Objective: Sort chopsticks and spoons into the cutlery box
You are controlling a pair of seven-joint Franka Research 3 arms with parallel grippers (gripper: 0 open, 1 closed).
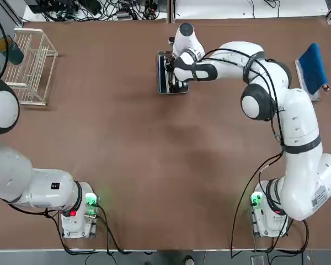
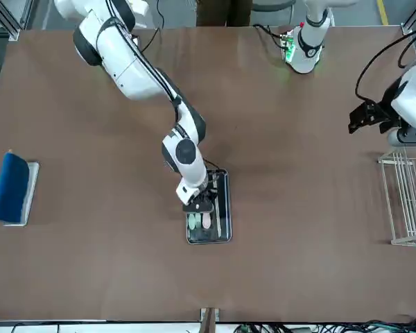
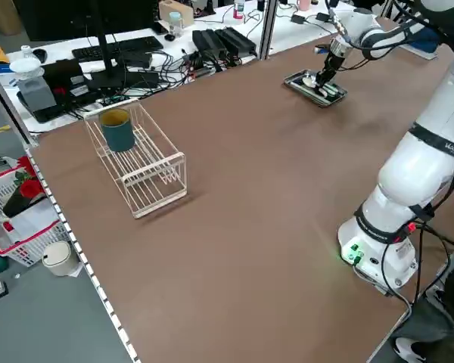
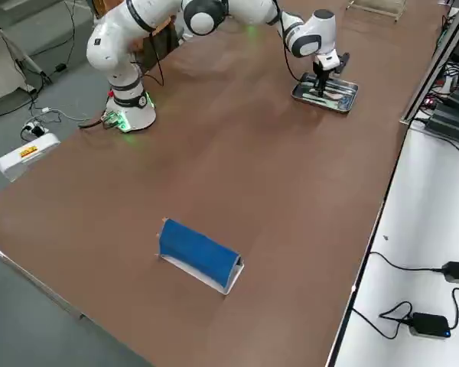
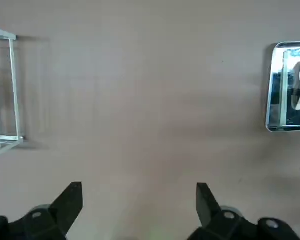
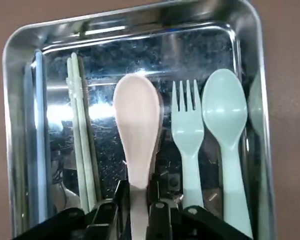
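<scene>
Right claw (image 6: 138, 187): narrow, pinched on the handle of the pink spoon (image 6: 136, 112), low inside the tray (image 6: 8, 125). Whether the grip has begun to slacken: cannot tell.

Beside it in the tray, one side: green chopsticks (image 6: 81, 140), then blue chopsticks (image 6: 41, 140) near the wall. Other side: fork (image 6: 188, 135), then green spoon (image 6: 225, 115) near the opposite wall.

Left claw (image 5: 141, 187): wide, with nothing between its fingers, over the table to the tray's left. Rack (image 1: 30, 102): farther left of the tray.

Step, judged: setting down the pink spoon; sorting looks nearly complete. Next: part the right fingers slightly, then lift straight up out of the tray. Risk: opening too far could nudge the fork.
</scene>
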